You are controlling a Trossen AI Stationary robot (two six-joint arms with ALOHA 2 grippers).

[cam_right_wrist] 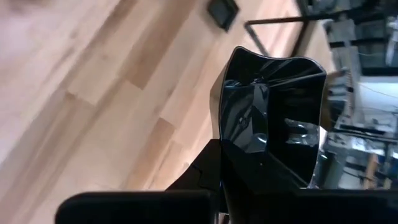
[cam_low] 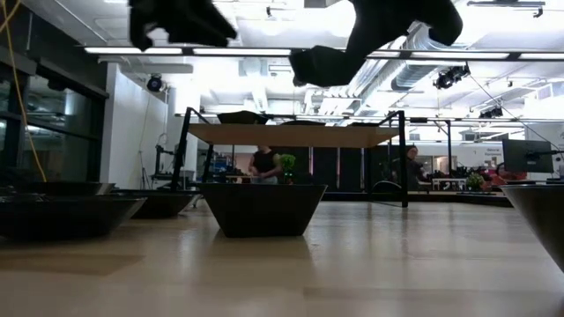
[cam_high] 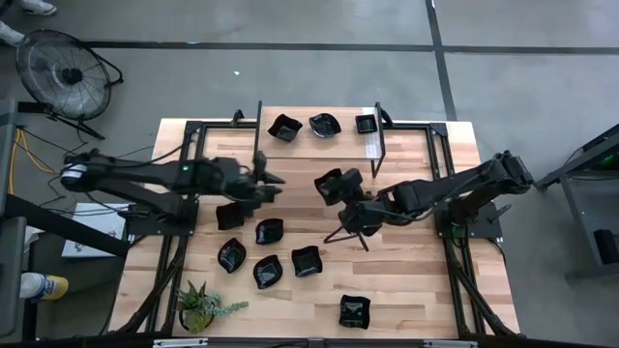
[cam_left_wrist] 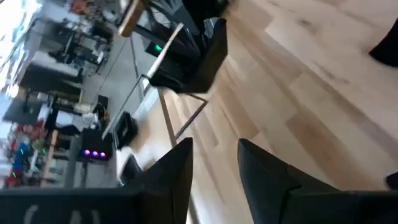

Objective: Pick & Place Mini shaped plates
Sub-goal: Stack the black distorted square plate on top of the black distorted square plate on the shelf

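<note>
The right pincer (cam_high: 340, 186) grasps one mini shaped plate (cam_right_wrist: 273, 118) above mid-desk (cam_high: 426, 280), so this looks like the handover step, next calling for the left pincer to close on the plate. The left pincer (cam_left_wrist: 214, 168) hangs released, empty; I count ten plates: six on the desk, one carried, three on the rack.

Glossy black mini plates (cam_high: 269, 232) scattered mid-table, 3 on rear shelf, 1 (cam_right_wrist: 273, 124) held in right gripper (cam_high: 340, 186)

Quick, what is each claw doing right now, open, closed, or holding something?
Left gripper: open, empty, above the table.
Right gripper: closed on a black plate, lifted off the table.
</note>
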